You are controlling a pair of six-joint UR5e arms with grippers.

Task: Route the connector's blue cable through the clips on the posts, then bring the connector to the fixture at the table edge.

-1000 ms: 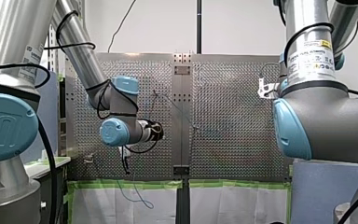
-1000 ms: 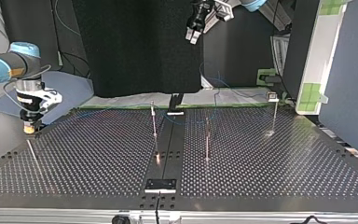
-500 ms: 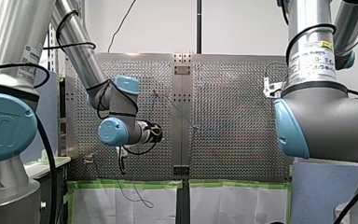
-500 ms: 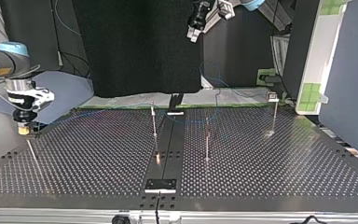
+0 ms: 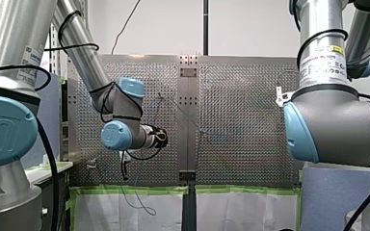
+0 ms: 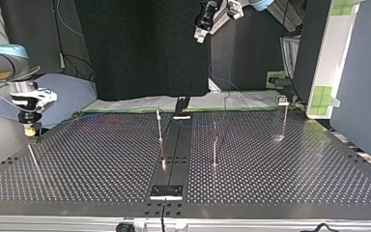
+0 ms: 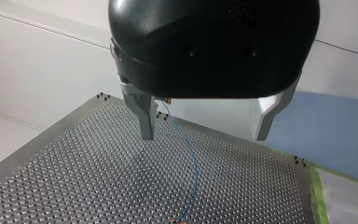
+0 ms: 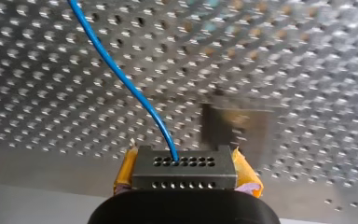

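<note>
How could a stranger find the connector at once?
Find the perforated table, then my right gripper over its edge at the top view's left. Between its yellow pads sits the connector: a grey block with two rows of holes, with the blue cable entering it.

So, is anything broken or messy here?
Nothing stands out. The connector sits straight between my right gripper's yellow pads, and its blue cable trails off slack without kinks.
</note>
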